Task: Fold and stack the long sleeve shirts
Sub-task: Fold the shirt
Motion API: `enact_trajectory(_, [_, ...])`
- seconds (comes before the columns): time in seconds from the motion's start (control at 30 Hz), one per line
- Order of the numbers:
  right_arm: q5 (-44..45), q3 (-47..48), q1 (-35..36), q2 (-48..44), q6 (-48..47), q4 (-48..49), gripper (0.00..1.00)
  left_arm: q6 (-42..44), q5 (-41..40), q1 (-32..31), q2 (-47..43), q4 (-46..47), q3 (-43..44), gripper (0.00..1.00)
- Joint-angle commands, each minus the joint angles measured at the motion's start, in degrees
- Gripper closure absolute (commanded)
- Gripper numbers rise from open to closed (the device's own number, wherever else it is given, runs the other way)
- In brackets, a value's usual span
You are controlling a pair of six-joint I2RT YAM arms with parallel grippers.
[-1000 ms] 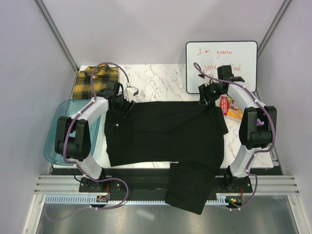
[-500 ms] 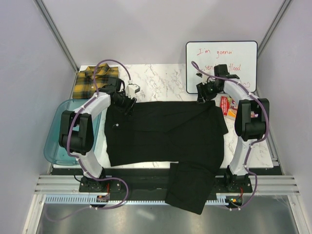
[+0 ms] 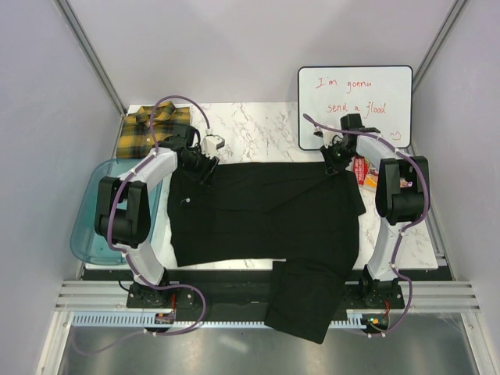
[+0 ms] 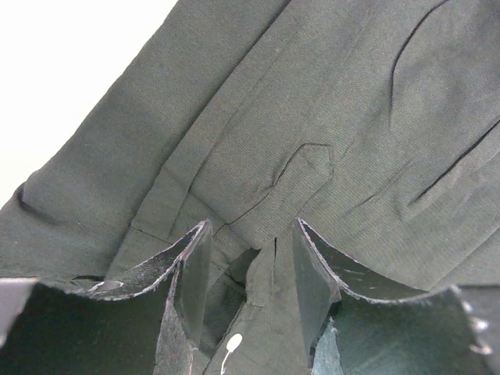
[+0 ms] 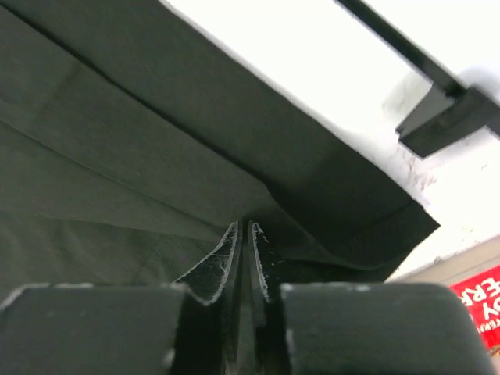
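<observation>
The black shirt [image 3: 266,211] lies spread flat on the marble table, with one sleeve [image 3: 305,301] hanging over the near edge. My left gripper [image 3: 205,166] is at the shirt's far left corner. In the left wrist view it [image 4: 251,234] is open, its jaws straddling a raised fold of black cloth [image 4: 312,117]. My right gripper [image 3: 333,162] is at the far right corner. In the right wrist view it [image 5: 242,226] is pinched shut on the edge of the black cloth [image 5: 117,117]. The yellow-and-black plaid shirt [image 3: 152,129] lies folded at the back left.
A translucent blue tub [image 3: 87,215] stands at the table's left edge. A whiteboard [image 3: 355,105] with red writing lies at the back right, and a red packet [image 3: 367,173] lies just in front of it beside the right arm. Bare marble [image 3: 258,129] shows behind the shirt.
My right gripper has come down onto the shirt's far right corner and closed on it. My left gripper stayed at the far left corner.
</observation>
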Motion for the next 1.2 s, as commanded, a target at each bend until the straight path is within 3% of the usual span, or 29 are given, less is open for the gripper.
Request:
enact_trajectory(0.0, [3.8,-1.3,0.0,-1.3,-2.7,0.7,0.90,1.4,1.3,0.1,0.0,-0.4,0.8,0.47])
enact_trajectory(0.17, [2.4,-1.4,-0.4,-1.9,-3.0,-0.3,0.92,2.3,1.0,0.2,0.5,-0.4,1.0,0.47])
enact_trajectory(0.27, [-1.6,0.6,-0.4,-3.6,-2.4,-2.2,0.84,3.1,1.7,0.3,0.6,-1.1,2.1,0.46])
enact_trajectory(0.4, [-5.4,4.4,-0.4,-4.4,-1.4,-5.2,0.62,2.8,0.3,1.0,2.0,-2.0,5.2,0.46])
enact_trajectory(0.5, [-5.7,6.1,-0.4,-3.8,-0.7,-5.0,0.54,3.5,-1.0,1.7,2.5,-2.3,6.8,0.45])
enact_trajectory(0.73, [-4.2,9.4,-0.5,0.1,-0.7,-4.1,0.50,8.3,-3.0,3.2,6.7,-7.7,12.1,0.39])
enact_trajectory(1.1, [-1.2,7.9,-0.5,2.9,-2.4,-2.9,0.47,14.0,-9.2,4.3,11.3,-11.6,12.4,0.39])
enact_trajectory(1.17, [-0.9,7.5,-0.5,2.7,-2.7,-3.1,0.49,14.5,-10.2,4.3,11.5,-11.8,12.2,0.42])
